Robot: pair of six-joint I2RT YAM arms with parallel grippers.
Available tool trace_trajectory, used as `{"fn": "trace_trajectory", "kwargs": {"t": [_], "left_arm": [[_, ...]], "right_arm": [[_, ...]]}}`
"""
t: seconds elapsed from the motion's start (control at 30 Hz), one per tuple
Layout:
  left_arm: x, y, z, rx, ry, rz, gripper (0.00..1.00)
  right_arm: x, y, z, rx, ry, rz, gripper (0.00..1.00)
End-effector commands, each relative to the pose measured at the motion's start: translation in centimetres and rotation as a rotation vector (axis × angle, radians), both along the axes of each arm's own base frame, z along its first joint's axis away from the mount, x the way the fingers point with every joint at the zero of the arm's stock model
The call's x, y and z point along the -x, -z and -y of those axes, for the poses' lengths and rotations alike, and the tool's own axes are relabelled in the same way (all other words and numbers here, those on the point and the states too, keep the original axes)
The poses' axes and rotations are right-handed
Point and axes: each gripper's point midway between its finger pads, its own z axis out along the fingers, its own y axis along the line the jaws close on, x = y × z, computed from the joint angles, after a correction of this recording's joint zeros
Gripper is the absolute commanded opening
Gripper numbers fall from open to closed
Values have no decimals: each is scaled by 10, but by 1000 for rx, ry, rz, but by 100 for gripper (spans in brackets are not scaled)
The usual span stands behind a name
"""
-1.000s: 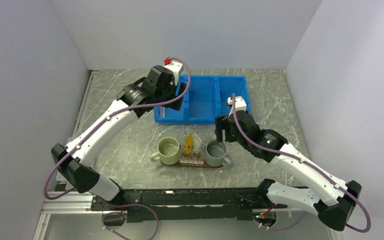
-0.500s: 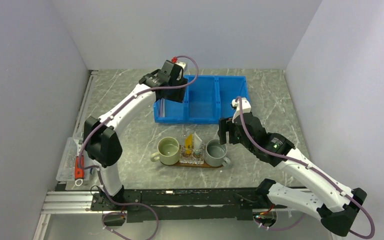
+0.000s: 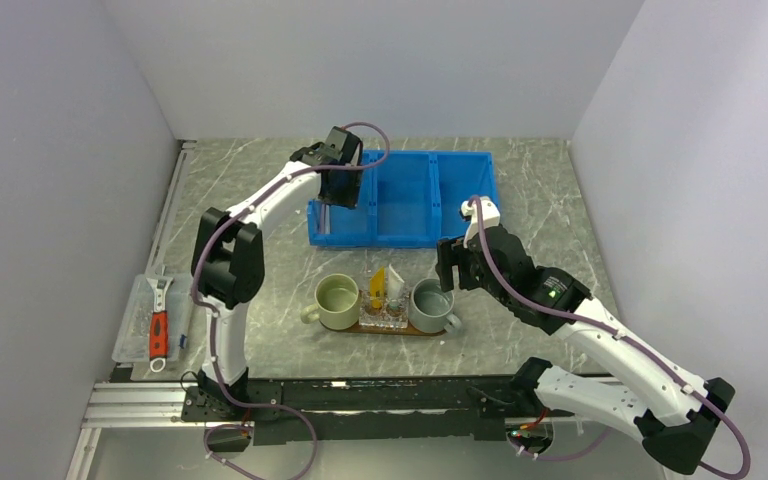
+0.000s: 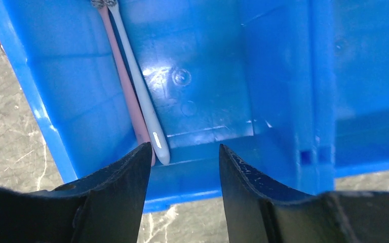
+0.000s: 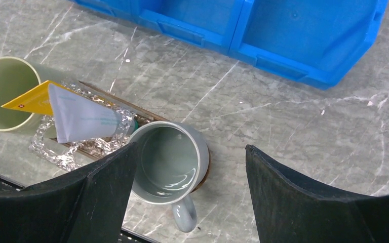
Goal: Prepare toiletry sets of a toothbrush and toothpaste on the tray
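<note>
Pink toothbrush [image 4: 122,76] and grey toothbrush [image 4: 144,101] lie in the blue bin [image 4: 283,76] under our half-open, empty left jaws; our right jaws gape empty above the grey mug [image 5: 167,162].

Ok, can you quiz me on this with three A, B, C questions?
1. How many mugs stand on the dark-brown wooden tray? A four; B one; C two.
2. Where do the thin pink toothbrush and thin pale grey toothbrush lie? A on that tray; B in the blue plastic bin; C in a mug.
3. The right gripper is: A shut on a toothbrush; B open, empty; C shut on a mug.
Answers: C, one pale green ceramic mug, one grey ceramic mug. B, both lie in the bin's left compartment. B, its fingers stand apart, gripping nothing.
</note>
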Motion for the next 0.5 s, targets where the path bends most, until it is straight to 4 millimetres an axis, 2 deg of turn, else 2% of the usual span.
{"fn": "trace_trajectory", "kwargs": {"t": [0.0,0.23,0.47], "left_arm": [[-23,1,-3,39,-49,25,56],[-34,33,-11,38,-79,-32,55],[-41,49,-20,-2,-111,-49,55]], "right_arm": [[-2,-2,2,11,-13,23,79],[-5,3,-1,17,-34,19,80],[-9,6,-3,12,-44,16,80]]}}
